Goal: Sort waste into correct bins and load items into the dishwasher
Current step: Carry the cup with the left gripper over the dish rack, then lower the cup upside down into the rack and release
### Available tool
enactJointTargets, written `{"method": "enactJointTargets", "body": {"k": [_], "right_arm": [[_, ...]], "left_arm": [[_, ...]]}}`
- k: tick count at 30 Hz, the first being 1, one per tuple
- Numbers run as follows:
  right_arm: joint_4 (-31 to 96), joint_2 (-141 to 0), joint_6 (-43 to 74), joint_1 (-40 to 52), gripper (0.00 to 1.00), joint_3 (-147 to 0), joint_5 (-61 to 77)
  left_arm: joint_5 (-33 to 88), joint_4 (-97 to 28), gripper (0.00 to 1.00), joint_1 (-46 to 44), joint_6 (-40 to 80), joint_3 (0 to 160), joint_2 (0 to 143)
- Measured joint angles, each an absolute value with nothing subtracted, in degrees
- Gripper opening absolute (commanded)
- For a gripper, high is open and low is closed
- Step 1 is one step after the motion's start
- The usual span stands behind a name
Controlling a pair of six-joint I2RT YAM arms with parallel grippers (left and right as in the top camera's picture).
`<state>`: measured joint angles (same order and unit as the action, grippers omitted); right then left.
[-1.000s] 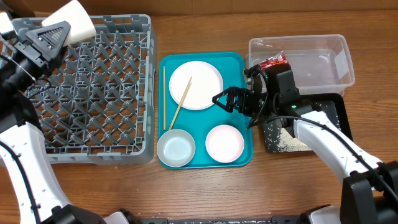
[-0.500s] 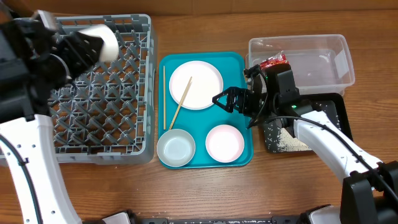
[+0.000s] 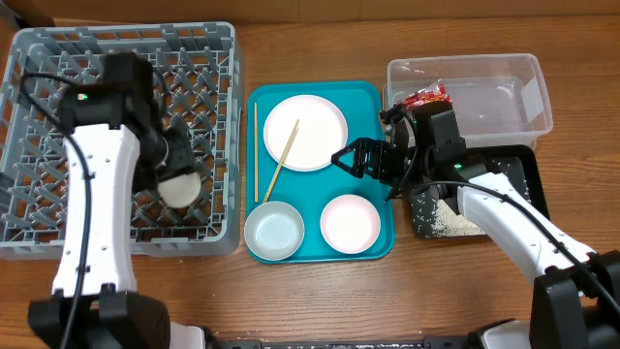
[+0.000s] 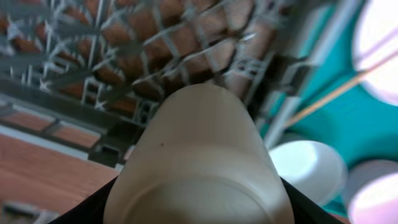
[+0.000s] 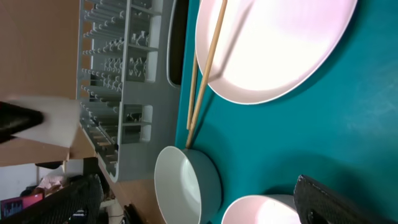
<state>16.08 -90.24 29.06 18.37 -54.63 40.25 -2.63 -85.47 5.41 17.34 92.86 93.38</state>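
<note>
L gripper (image 3: 178, 173) is clamped on the small white cup (image 3: 182, 188), over the lower-right part of the grey dish rack (image 3: 58, 208) at frame left. In the L wrist view the cup fills the center w/ rack lattice behind it. R gripper (image 3: 347, 157) hangs w/ fingers wide apart over the teal tray (image 3: 373, 97), just right of the white plate (image 3: 315, 126). Chopstick (image 3: 282, 160) lies diagonally across the plate's left side, its lower end near the white bowl (image 3: 274, 231); pink bowl (image 3: 350, 222) sits beside that. Red wrapper (image 3: 423, 97) is in the clear tub (image 3: 504, 97), upper right. Rice grains (image 3: 441, 221) lie in the black tray (image 3: 523, 165) below the tub.
</note>
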Motion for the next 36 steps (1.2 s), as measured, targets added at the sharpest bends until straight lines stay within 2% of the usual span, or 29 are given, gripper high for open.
{"method": "enactJointTargets", "body": {"k": [8,15,25,28,32,35,36], "right_arm": [[16.10,-90.24,29.10,18.37,1.00,-54.63,40.25],[16.08,-90.24,29.10,18.37,1.00,-54.63,40.23],[16.16,-90.24,29.10,18.37,1.00,-54.63,40.27],[16.34,-90.24,29.08,18.37,1.00,-54.63,40.27],[17.04,-90.28,29.08,18.37,1.00,-54.63,40.27],[17.12,-90.28,29.08,18.37,1.00,-54.63,40.25],[17.15,-90.28,29.08,18.37,1.00,-54.63,40.25]], "left_arm": [[-6.46,-75.55,0.12,5.32,20.47,80.09,94.54],[-6.94,-72.10,0.11,1.93,21.02,79.99,94.54],[-6.26,-75.05,0.13,-2.22,21.06,83.13,88.62],[-6.26,-70.74,0.14,-2.22,21.10,83.24,87.42],[-6.24,-61.56,0.18,-2.24,21.23,77.12,87.22],[-6.13,-58.33,0.31,-2.24,21.28,72.66,87.35],[-6.00,-57.25,0.43,-2.24,21.28,71.31,87.35]]}}
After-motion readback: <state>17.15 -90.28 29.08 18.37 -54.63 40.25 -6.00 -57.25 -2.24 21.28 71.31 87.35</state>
